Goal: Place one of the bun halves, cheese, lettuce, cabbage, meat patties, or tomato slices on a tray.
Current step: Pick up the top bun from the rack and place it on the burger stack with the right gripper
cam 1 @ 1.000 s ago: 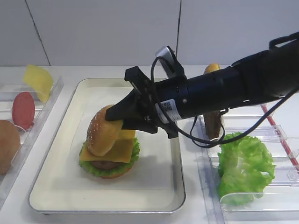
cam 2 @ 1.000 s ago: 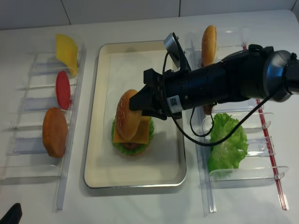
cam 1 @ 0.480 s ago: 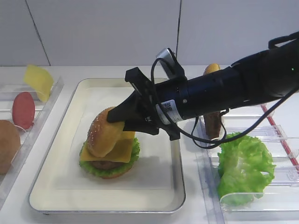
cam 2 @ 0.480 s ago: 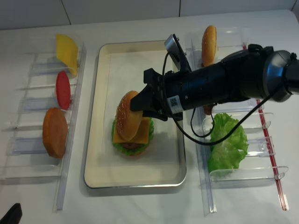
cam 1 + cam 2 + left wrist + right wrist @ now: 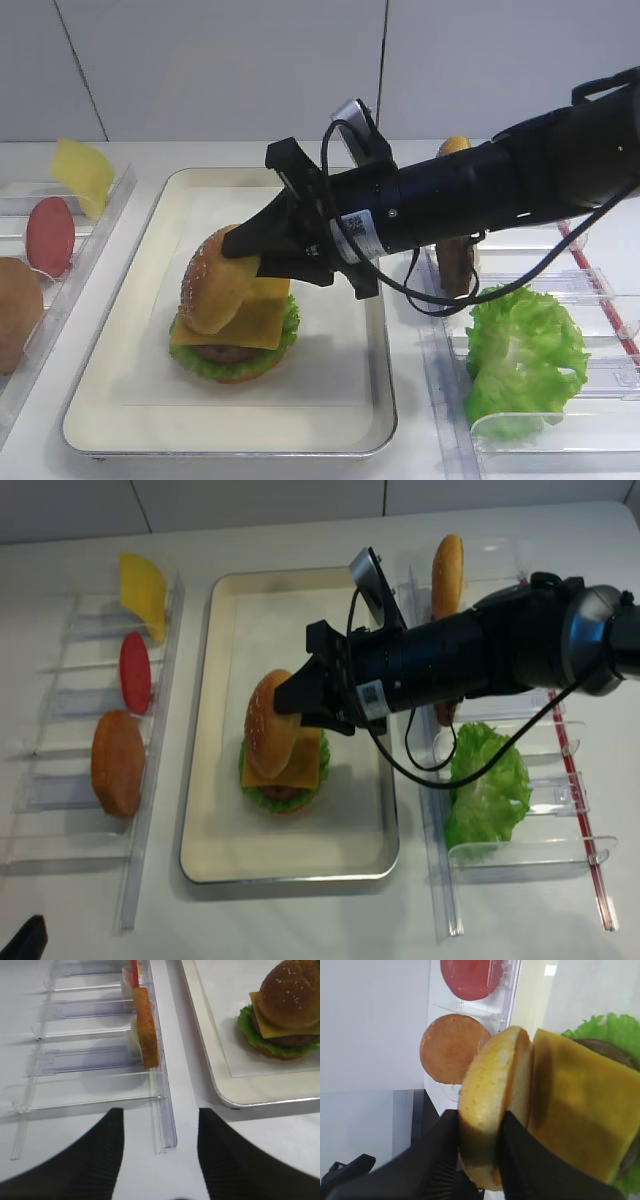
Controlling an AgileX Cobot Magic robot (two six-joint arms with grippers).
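We've got clear plastic racks on both sides, one on the left (image 5: pixel 70 780) and one on the right (image 5: pixel 520 855), sitting on a plain white table (image 5: pixel 300 920). Behind it all we see a white panelled wall (image 5: pixel 220 70).

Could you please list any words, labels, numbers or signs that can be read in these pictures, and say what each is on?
White sticker with a square code and small print, on the right arm just behind the right hand: too small and blurred to read.

No other text, brand, number or sign shows on the tray, the clear plastic racks or the food.
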